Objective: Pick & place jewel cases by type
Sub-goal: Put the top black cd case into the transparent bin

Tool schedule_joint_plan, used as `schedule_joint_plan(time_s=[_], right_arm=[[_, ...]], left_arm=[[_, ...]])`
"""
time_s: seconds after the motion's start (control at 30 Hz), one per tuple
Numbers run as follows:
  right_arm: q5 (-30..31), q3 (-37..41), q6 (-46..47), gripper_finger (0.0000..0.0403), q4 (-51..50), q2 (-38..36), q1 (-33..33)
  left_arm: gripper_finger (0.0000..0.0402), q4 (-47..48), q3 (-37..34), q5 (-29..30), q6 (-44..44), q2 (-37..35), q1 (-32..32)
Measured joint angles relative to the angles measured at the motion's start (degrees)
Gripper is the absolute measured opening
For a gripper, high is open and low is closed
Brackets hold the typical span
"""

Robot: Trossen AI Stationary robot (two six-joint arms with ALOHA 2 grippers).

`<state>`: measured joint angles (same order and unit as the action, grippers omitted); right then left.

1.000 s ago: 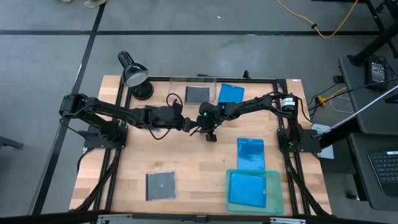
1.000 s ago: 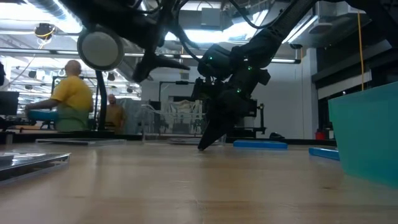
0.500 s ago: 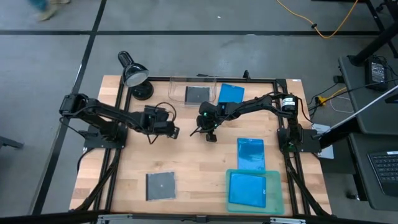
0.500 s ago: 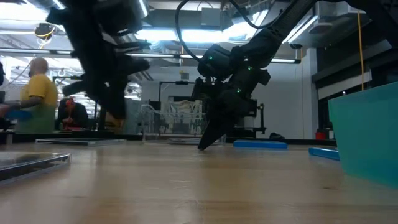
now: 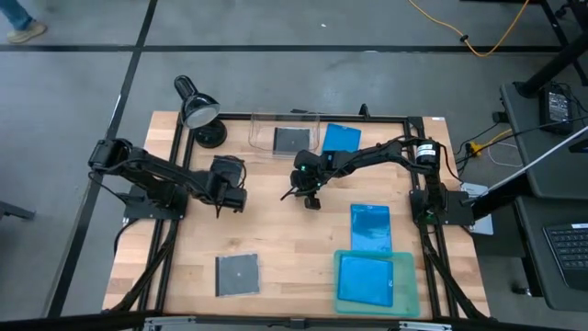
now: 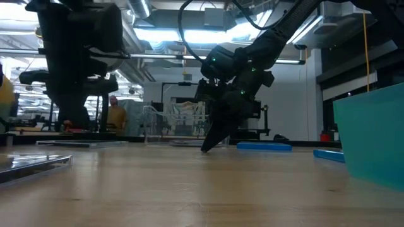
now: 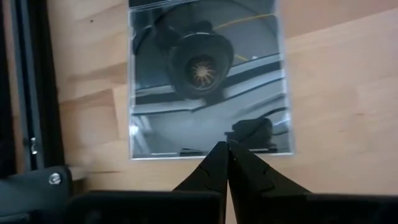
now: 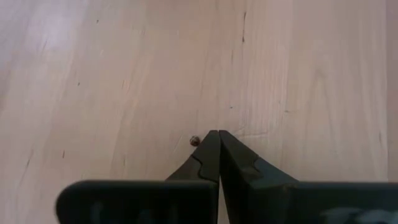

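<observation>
Left gripper (image 5: 219, 211), fingers closed and empty, hangs above a grey disc case (image 5: 235, 274) on the table's left side, toward the lamp. Right gripper (image 5: 287, 196) waits closed mid-table. Next: open, descend, grasp.

Wooden table (image 5: 276, 234) framed by a black rail. Black desk lamp (image 5: 196, 108) standing at the far left corner, shade turned toward the middle. Clear plastic bin (image 5: 260, 122) along the far edge, just beside the lamp. Teal-green tray (image 5: 409, 292) sitting at the near right corner; same tray (image 6: 372, 135) looming large at the right in the low view. Yellow cable (image 5: 478, 37) snaking over the grey floor beyond the far edge. Person (image 6: 115, 115) standing far back in the room.
</observation>
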<state>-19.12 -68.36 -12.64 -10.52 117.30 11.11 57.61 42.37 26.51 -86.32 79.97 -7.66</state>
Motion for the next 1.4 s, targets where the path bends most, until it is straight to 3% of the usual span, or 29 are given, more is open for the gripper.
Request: schedule_joint_plan(time_s=[0.4,0.5,0.57,0.73,0.93,1.03,1.2,1.4], right_arm=[[-0.3,0.0,0.0,0.0007,-0.2,0.0,0.0],[-0.4,0.0,0.0,0.0007,-0.7,0.0,0.0],[-0.4,0.0,0.1,0.0007,-0.9,0.0,0.0],[-0.5,0.0,0.0,0.0007,-1.1,0.0,0.0],[-0.9,0.0,-0.5,0.0007,-1.1,0.0,0.0],[-0.9,0.0,-1.1,0.0007,-1.1,0.0,0.0],[-0.9,0.0,-1.1,0.0007,-1.1,0.0,0.0],[-1.0,0.0,-1.1,0.0007,-1.2,0.0,0.0]], left_arm=[[0.0001,-6.7,0.2,-4.2,1.6,11.7,0.6],[0.0002,-16.2,0.5,-3.8,0.4,12.3,-0.7],[0.0003,-21.3,0.3,-6.9,-1.3,11.9,-1.5],[0.0001,-34.4,1.8,-5.5,-1.1,11.0,-1.7],[0.0001,-31.8,8.3,3.5,7.7,8.4,-1.4],[0.0002,-24.4,11.0,4.9,9.7,7.2,-0.3],[0.0001,-10.8,10.8,2.3,7.2,7.2,1.4],[0.0001,-10.4,6.2,-0.3,6.8,7.3,1.6]])
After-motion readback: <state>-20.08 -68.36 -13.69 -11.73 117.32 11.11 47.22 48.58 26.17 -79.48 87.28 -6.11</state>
